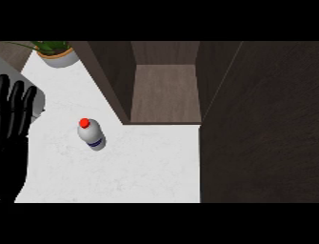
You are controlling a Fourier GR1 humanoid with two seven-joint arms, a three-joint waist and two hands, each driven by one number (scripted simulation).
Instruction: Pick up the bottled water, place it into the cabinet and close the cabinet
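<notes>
step: grasp white red-capped plastic water bottle, upright on white surface | my left hand released, at its left edge | tip: wrap body below cap

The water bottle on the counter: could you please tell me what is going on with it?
Nothing holds the water bottle; it stands on the white counter, near the open cabinet. The left hand rests open at the left edge, fingers up, apart from the bottle. The right hand is out of view.
</notes>
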